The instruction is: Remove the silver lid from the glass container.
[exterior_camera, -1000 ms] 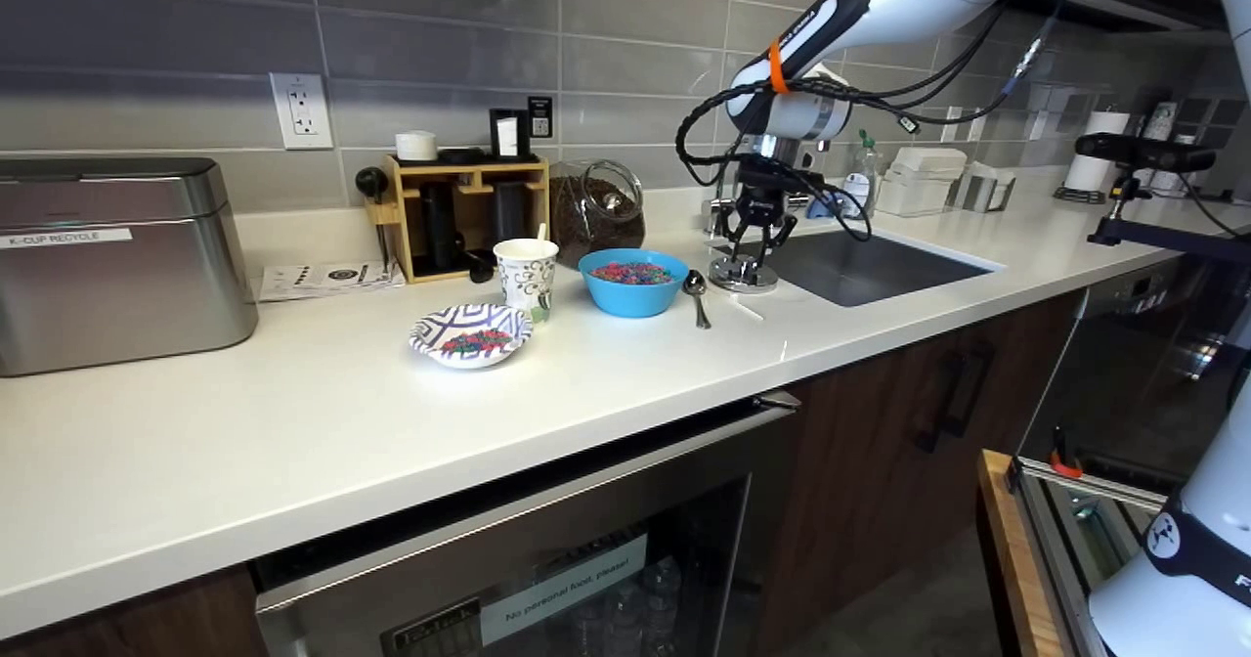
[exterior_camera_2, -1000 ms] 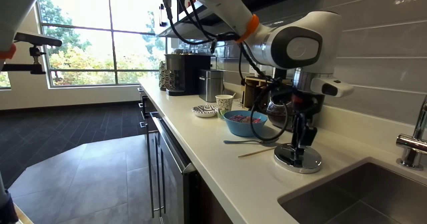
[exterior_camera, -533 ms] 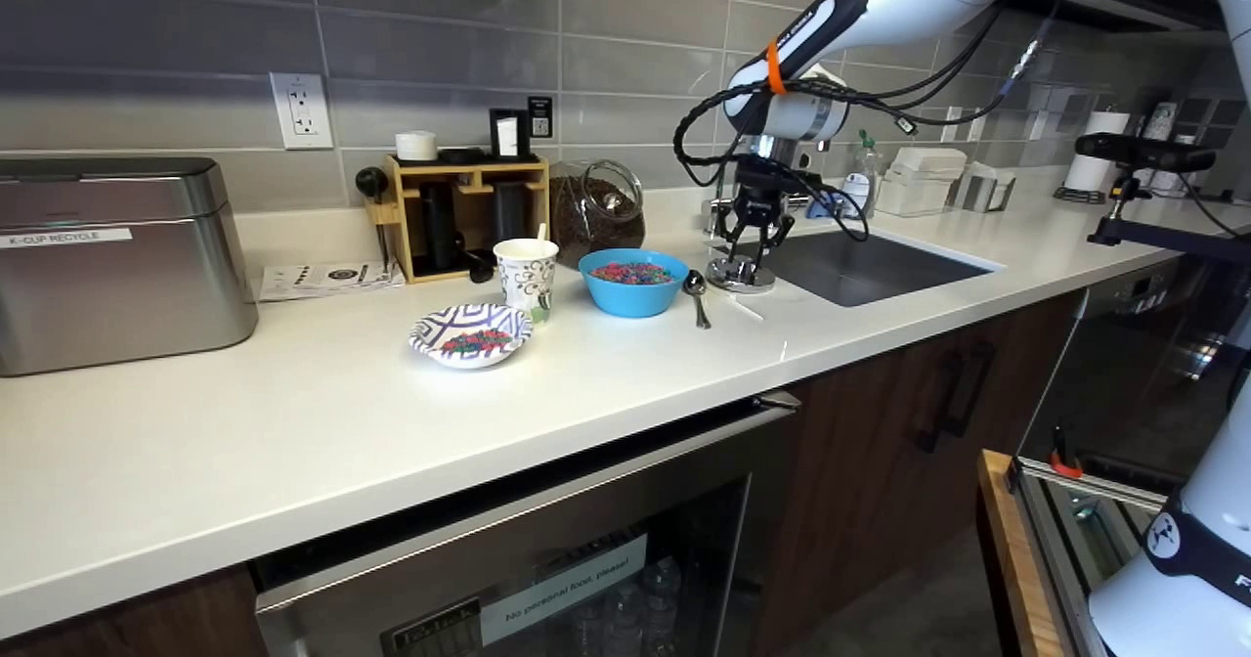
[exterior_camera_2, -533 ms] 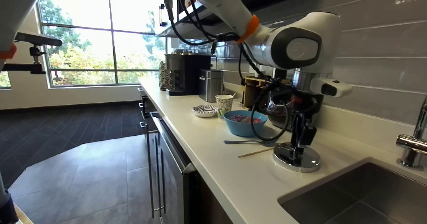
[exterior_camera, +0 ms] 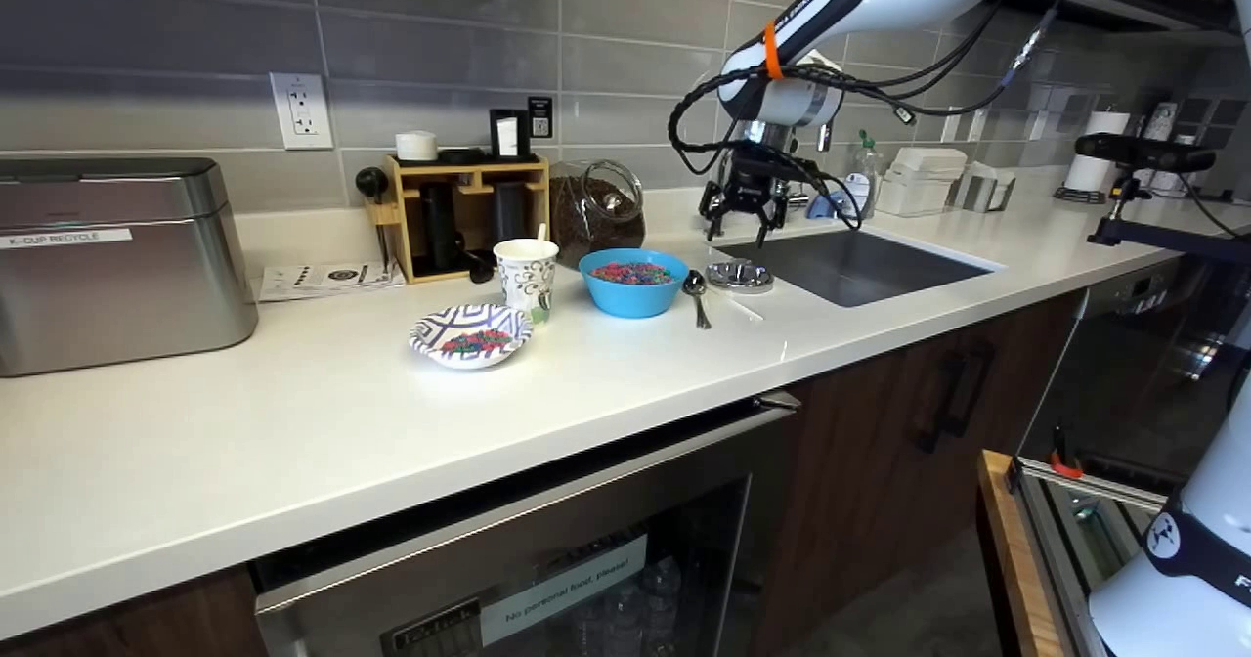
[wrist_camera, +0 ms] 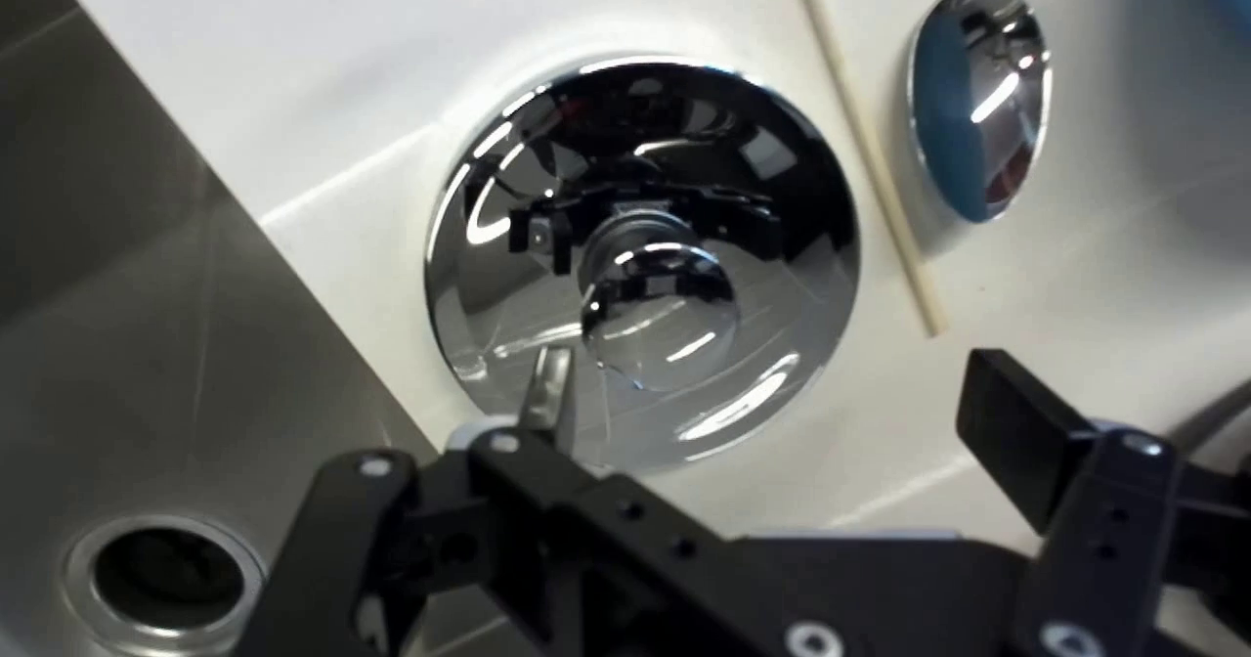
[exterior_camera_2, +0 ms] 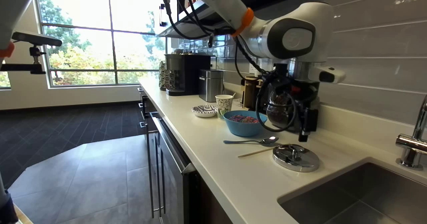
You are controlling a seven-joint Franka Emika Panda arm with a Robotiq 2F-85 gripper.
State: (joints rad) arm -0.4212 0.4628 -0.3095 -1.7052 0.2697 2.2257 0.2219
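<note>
The silver lid (exterior_camera: 740,277) lies flat on the counter between the spoon and the sink, its round knob facing up. In the wrist view the shiny lid (wrist_camera: 792,315) fills the middle of the picture. My gripper (exterior_camera: 738,236) hangs above it with jaws wide apart and nothing between them. Its fingertips are clear of the knob, as an exterior view of the gripper (exterior_camera_2: 303,139) also shows. Against the back wall stands the glass container (exterior_camera: 577,217), tilted, with dark contents and its round mouth uncovered; in an exterior view my arm's cables partly hide the glass container (exterior_camera_2: 277,115).
Close beside the lid are a thin wooden stick (exterior_camera_2: 255,153) and a metal spoon (exterior_camera: 696,290). A blue bowl (exterior_camera: 630,297) of colourful bits, a paper cup (exterior_camera: 528,281) and a patterned dish (exterior_camera: 471,323) stand farther along. The sink (exterior_camera: 860,271) and faucet (exterior_camera_2: 412,145) border the lid's other side.
My gripper has let go of the lid's knob, spread its jaws and risen straight up off it. The lid stays on the counter, shifted very slightly from a second ago.
</note>
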